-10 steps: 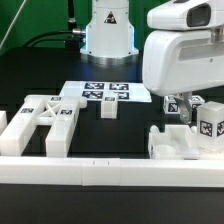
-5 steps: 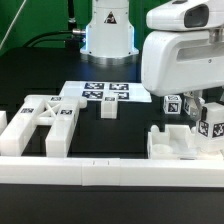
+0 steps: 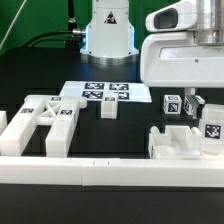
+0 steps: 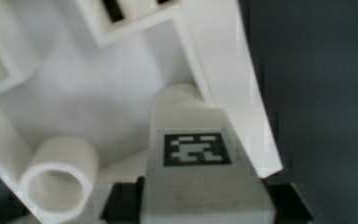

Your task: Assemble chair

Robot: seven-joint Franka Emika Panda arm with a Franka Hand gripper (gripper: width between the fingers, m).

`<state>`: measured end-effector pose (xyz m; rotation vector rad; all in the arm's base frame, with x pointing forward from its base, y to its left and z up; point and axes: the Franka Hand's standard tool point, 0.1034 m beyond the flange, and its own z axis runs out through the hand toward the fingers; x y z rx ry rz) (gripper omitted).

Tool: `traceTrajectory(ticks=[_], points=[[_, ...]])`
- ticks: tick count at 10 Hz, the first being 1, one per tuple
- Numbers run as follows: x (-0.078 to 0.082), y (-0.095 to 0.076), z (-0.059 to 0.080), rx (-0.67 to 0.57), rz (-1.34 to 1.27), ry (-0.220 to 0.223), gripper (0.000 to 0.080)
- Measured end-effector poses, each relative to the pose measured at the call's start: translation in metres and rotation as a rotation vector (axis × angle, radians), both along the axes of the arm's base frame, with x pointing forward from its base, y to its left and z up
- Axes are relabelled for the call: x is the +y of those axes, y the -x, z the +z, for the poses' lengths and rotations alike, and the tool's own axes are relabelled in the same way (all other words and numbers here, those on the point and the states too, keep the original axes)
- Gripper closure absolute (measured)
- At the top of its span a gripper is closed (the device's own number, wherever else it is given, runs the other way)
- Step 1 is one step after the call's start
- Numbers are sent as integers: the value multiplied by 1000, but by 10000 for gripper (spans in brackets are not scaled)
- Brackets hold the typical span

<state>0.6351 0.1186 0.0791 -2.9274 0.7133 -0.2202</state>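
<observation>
The gripper is closed on a short tagged post. In the wrist view its dark fingers sit tight against either side of the post, the tag facing the camera, with no gap to be seen. Over the last second the post has stayed in place, while the wrist housing above it has turned. It now stands upright at the right end of the seat, its foot in view beside the seat's raised wall. Whether it has reached its socket I cannot tell.

I judge this to be the seating of a post into the seat, a twist in place and not a carry. The next move probably calls for opening the fingers to let go of the post.

A second tagged block shows just behind the seat, near the arm.

Further out nothing has stirred. The cross-braced frame lies flat at the exterior view's left, well apart from the seat. A loose post stands at the near edge of the marker board, and the long rail runs along the front — most of the chair is not yet joined.
</observation>
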Motion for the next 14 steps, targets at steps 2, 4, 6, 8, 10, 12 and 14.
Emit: traceTrajectory(ticks=[2,4,6,8,10,12,14], points=[[0,0,0,15,-155,-28,514],[0,1,0,72,-350,-49,514],[0,1,0,83,-454,-69,508],[0,1,-1,80,-402,-63,284],[-5,0,0,68,-214,-32,192],[-4,-1,2,56,-37,-8,158],[-5,-1,1,48,74,9,151]])
